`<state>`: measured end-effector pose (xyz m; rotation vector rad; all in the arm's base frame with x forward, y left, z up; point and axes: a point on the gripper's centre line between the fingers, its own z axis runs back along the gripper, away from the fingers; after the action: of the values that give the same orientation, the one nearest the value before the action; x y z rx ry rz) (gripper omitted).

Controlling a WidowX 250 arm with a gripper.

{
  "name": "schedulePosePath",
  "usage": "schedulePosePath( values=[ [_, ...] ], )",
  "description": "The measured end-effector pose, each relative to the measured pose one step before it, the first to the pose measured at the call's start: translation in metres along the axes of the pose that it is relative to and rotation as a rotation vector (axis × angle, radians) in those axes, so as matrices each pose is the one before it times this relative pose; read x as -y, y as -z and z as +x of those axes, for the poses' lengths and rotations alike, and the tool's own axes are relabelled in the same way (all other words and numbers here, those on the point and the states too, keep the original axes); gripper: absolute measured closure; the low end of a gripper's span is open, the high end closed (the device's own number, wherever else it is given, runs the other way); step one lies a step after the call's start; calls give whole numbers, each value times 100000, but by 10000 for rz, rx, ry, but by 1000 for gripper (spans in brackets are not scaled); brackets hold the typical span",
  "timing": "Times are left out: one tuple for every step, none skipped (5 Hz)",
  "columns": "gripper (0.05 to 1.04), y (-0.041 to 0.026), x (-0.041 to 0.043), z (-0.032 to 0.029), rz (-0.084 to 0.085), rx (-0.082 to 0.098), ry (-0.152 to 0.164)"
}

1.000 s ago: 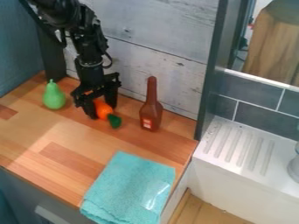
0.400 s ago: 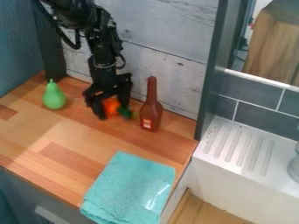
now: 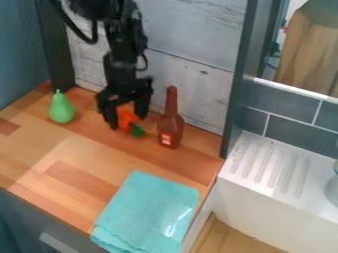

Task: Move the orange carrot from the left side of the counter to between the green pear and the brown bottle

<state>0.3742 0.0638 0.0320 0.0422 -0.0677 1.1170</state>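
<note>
Clock directions as seen from the gripper in the camera view. Gripper is hanging over the wood counter, arm coming in from 12 o'clock. Its 2 fingers are pinching the orange toy vegetable, 1 finger on each side, green end pointing to 5 o'clock. Can't tell if the toy is touching the wood. Brown bottle is standing upright at 3 o'clock, near. Green pear is standing at 9 o'clock, stem up. Folded turquoise cloth is lying at 6 o'clock, hanging over the counter's edge. White ridged drainboard is sitting at 4 o'clock, well apart. Plank wall is rising behind the bottle.
</note>
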Motion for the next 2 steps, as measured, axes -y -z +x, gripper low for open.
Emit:
schedulePosePath(
  values=[
    [83, -556, -1066, -347, 35, -68, 240],
    [83, -1413, -1327, 1205, -471, -133, 90]
  ],
)
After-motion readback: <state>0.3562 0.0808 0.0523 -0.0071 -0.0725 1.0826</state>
